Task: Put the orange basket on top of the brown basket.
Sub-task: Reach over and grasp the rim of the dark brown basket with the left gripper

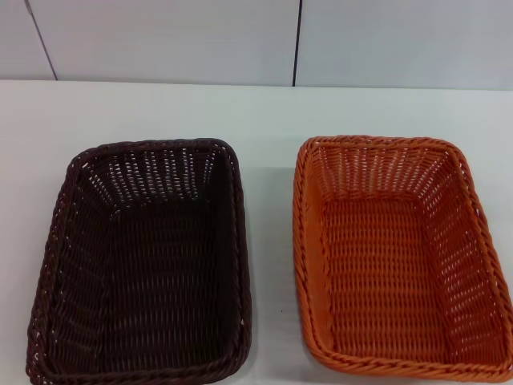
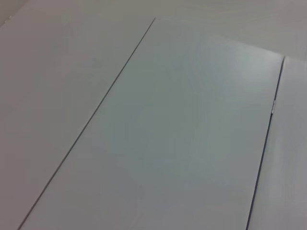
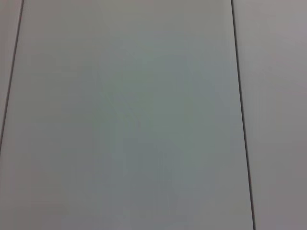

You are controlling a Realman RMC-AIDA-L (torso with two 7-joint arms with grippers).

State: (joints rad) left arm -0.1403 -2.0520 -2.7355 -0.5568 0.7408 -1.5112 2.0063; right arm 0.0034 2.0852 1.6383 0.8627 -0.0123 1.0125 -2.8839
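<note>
While neither gripper is seen in any view, so their state cannot be told, the orange basket (image 1: 401, 257) is set on the white table (image 1: 264, 120), beside the brown basket (image 1: 144, 265), apart.

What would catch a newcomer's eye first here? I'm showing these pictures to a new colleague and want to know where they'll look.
Two matching woven baskets fill the head view, side by side and apart on a white table: the brown basket on the robot's left, the orange basket on its right, both empty and open side up. No gripper shows in any view, and both wrist cameras see only plain pale panels with thin dark seams.
</note>
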